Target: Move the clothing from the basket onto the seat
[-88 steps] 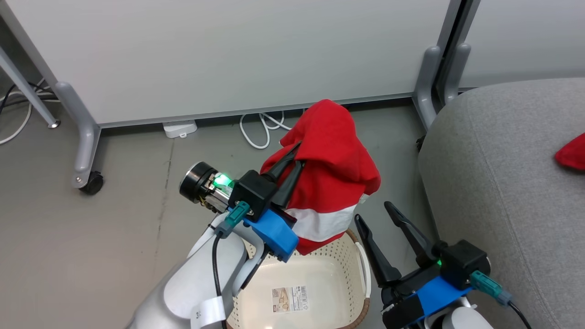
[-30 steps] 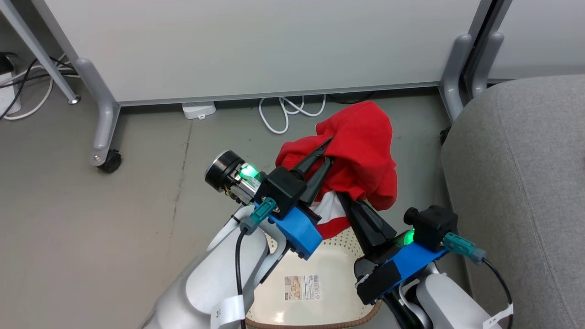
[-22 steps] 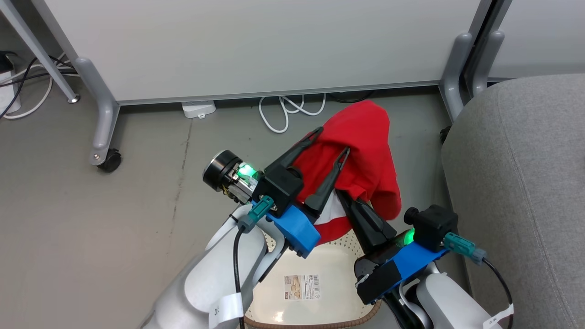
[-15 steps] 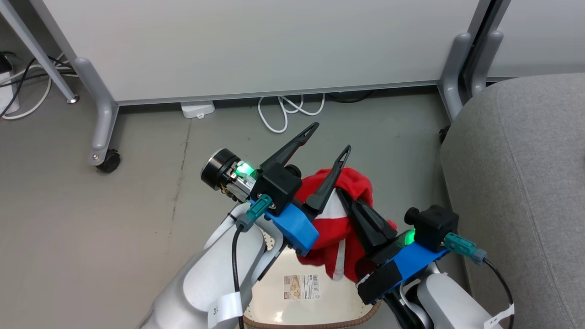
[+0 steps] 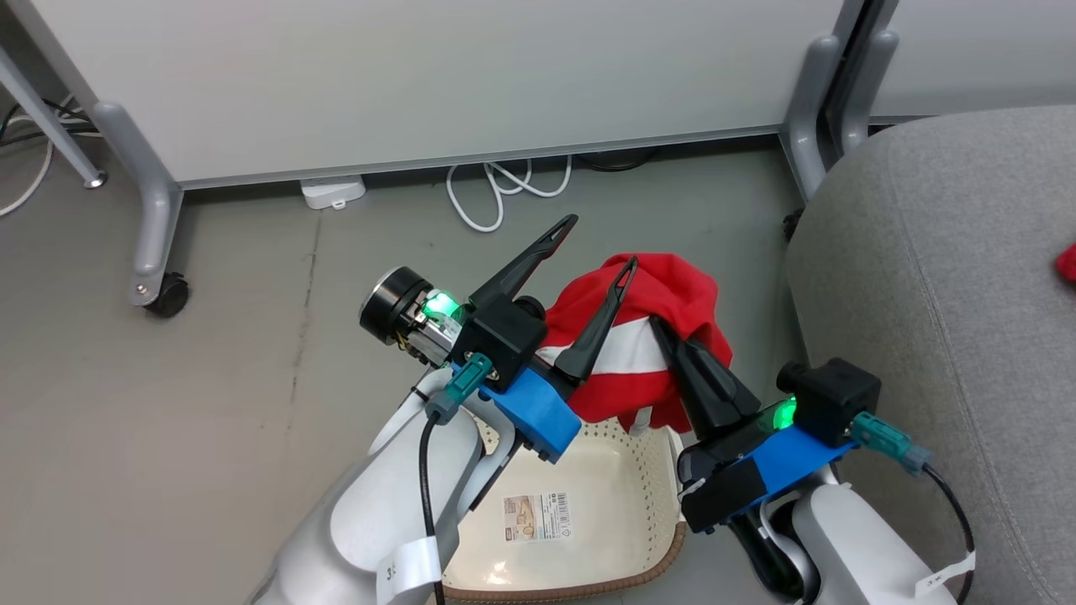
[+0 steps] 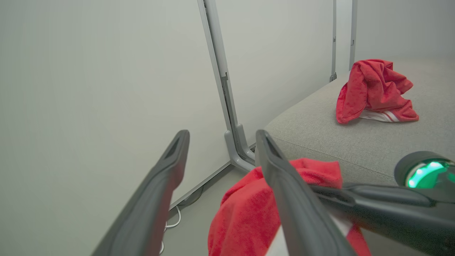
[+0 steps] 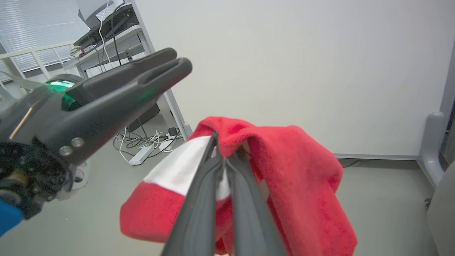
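Now the big grey seat is on the right, and one red piece of clothing lies on it. The cream basket sits on the floor beside the seat. The other red and white piece hangs above the basket, pinched tight in the right hand. The left hand is wide open, close by that cloth

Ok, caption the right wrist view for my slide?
Right gripper, jaws shut, holds the red garment aloft; left gripper open alongside.
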Controlling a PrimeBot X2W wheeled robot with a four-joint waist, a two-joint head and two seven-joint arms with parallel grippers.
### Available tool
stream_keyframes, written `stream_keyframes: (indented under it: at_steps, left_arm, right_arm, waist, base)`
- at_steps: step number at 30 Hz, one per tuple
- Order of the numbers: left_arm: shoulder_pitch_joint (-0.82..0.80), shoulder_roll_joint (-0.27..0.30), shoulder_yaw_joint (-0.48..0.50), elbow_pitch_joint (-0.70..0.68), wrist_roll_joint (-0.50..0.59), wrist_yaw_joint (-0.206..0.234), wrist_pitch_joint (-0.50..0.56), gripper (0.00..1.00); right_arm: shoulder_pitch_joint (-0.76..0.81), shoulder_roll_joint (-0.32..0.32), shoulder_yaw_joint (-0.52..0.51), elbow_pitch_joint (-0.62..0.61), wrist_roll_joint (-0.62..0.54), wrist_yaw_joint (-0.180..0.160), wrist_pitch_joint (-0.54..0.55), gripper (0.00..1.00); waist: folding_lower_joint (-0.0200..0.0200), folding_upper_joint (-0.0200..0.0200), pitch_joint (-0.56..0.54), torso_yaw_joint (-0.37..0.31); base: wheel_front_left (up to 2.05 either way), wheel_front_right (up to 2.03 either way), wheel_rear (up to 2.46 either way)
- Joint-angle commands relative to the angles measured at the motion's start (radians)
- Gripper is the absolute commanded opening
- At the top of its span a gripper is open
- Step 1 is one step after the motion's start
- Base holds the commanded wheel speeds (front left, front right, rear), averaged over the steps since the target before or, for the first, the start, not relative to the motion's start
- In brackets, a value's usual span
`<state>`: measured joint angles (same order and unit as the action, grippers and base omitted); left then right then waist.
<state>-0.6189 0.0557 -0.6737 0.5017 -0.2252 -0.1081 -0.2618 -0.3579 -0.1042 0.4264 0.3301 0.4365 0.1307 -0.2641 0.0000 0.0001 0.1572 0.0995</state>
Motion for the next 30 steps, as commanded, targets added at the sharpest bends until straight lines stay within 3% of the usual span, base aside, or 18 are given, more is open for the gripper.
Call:
stream_keyframes:
  at_steps: [1, 18, 30]
  left_arm:
    - [0.009, 0.004, 0.006, -0.005, 0.008, 0.001, -0.005, 1.0]
    - [0.04, 0.041, 0.023, -0.037, 0.038, -0.004, -0.005, 1.0]
    - [0.052, 0.05, 0.011, -0.041, 0.049, -0.011, -0.005, 1.0]
  right_arm:
    - [-0.011, -0.006, -0.015, -0.011, -0.011, 0.0, 0.0, 0.0]
    - [0.044, -0.017, -0.245, -0.131, -0.086, 0.0, 0.0, 0.0]
    - [0.117, -0.002, -0.328, -0.198, -0.118, 0.0, 0.0, 0.0]
  waist:
    - [0.0, -0.0001, 0.01, -0.019]
    - [0.0, -0.0001, 0.073, -0.225]
    - [0.0, -0.0001, 0.091, -0.339]
  base:
    - [0.0, 0.0, 0.0]
    - [0.0, 0.0, 0.0]
    - [0.0, 0.0, 0.0]
